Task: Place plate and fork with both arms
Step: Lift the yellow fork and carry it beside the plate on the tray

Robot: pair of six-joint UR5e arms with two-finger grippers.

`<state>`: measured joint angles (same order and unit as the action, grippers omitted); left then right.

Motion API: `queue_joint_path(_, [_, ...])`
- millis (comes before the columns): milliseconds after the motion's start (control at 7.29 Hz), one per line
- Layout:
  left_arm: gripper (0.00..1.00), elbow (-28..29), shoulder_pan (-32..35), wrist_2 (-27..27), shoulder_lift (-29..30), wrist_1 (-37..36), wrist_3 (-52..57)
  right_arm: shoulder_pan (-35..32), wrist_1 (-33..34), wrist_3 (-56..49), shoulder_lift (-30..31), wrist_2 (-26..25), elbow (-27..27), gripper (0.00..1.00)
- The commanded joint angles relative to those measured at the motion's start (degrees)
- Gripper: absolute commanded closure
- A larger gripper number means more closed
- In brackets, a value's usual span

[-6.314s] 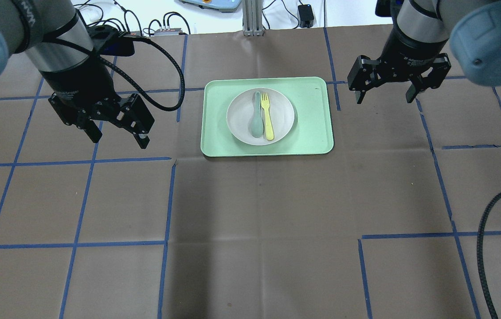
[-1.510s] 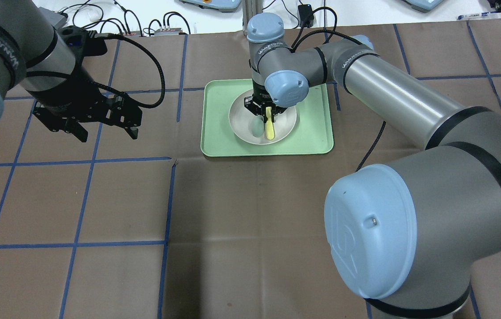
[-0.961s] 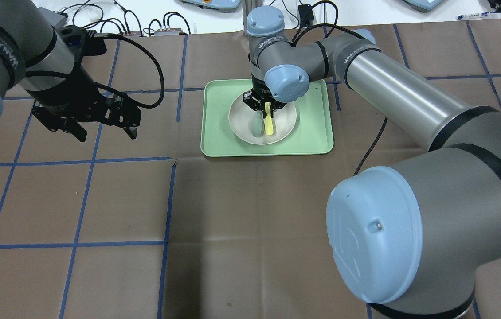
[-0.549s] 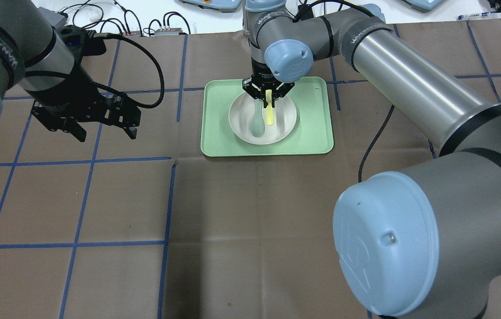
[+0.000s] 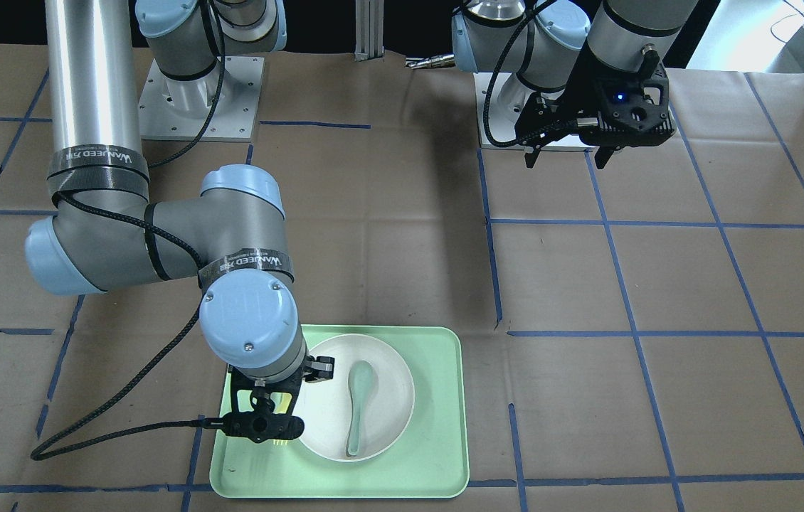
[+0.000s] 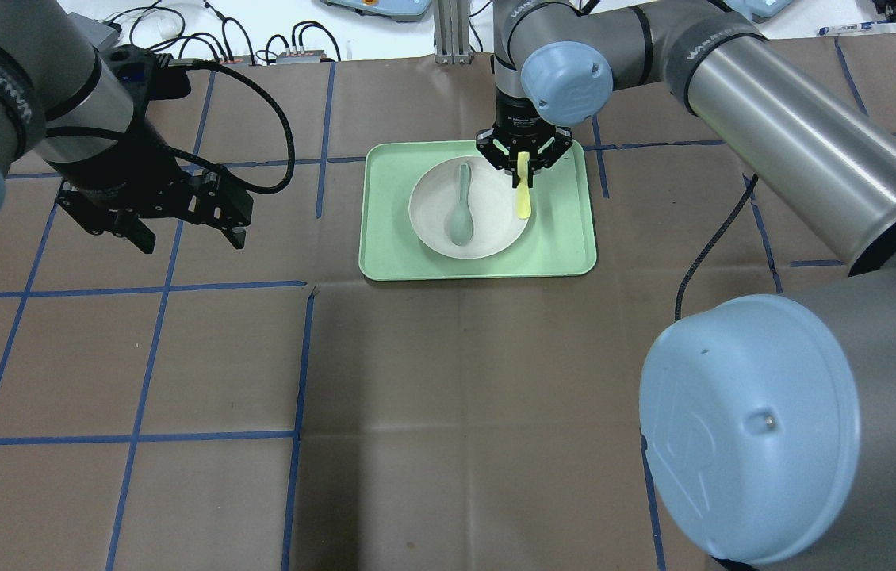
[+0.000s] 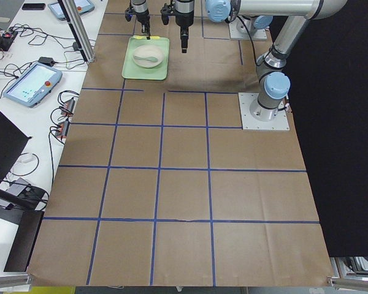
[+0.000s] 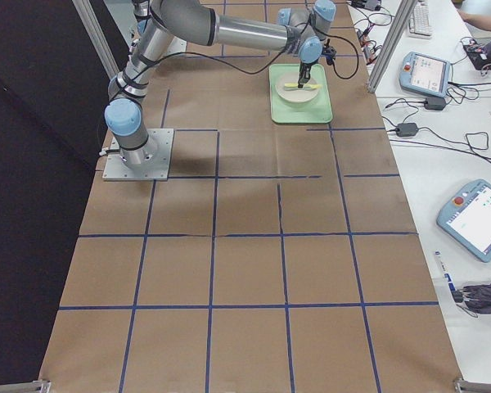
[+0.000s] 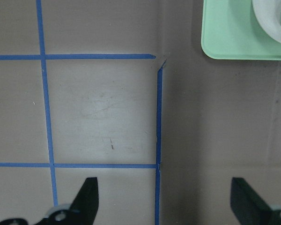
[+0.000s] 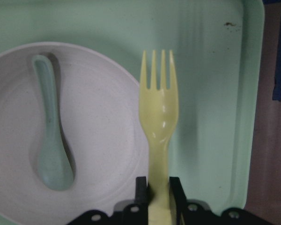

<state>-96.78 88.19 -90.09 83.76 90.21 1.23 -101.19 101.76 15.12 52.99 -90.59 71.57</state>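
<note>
The off-white plate [image 6: 432, 210] sits in the mint-green tray [image 6: 567, 238], with a grey-green spoon [image 6: 460, 218] lying in it. My right gripper [image 6: 523, 162] is shut on the handle of the pale-yellow fork [image 6: 524, 205] and holds it lifted over the plate's right rim. In the right wrist view the fork [image 10: 159, 108] points tines-forward over the tray [image 10: 210, 93], beside the plate [image 10: 107, 140]. My left gripper [image 6: 193, 242] is open and empty above the table, left of the tray. It also shows in the left wrist view [image 9: 164, 201].
The tray's near-left corner [image 9: 225, 33] shows at the top right of the left wrist view. Blue tape lines cross the brown table cover. Cables and control boxes [image 6: 297, 51] lie past the table's far edge. In the front-facing view the tray [image 5: 437, 441] sits near the bottom edge.
My right gripper closed on the fork, lifted it off the plate and carried it right, over the plate's right rim. The spoon stays in the plate. My left arm has shifted slightly left and turned a little.
</note>
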Motion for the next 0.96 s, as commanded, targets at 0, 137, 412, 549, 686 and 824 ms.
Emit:
queue_joint_path(0, [0.00,-0.1,0.0,0.0,0.0,0.2,0.0,3.3,9.6,-3.1,1.0,0.2,8.2,0.97])
queue_joint_path(137, [0.00,-0.1,0.0,0.0,-0.1,0.3,0.0,4.3,14.9,-4.4,1.0,0.2,12.4,0.96])
queue_joint_path(412, [0.00,-0.1,0.0,-0.1,-0.2,0.7,0.0,4.0,19.7,-4.6,0.8,0.7,15.8,0.95])
queue_joint_path(549, [0.00,-0.1,0.0,0.0,-0.3,0.8,0.0,4.1,19.7,-4.6,0.6,0.3,15.8,0.91])
queue_joint_path(686, [0.00,-0.1,0.0,0.0,-0.3,0.7,0.0,4.2,19.8,-4.6,0.8,0.1,15.7,0.52])
queue_joint_path(824, [0.00,-0.1,0.0,-0.1,-0.3,0.8,0.0,4.3,20.1,-4.4,1.0,0.0,15.4,0.01])
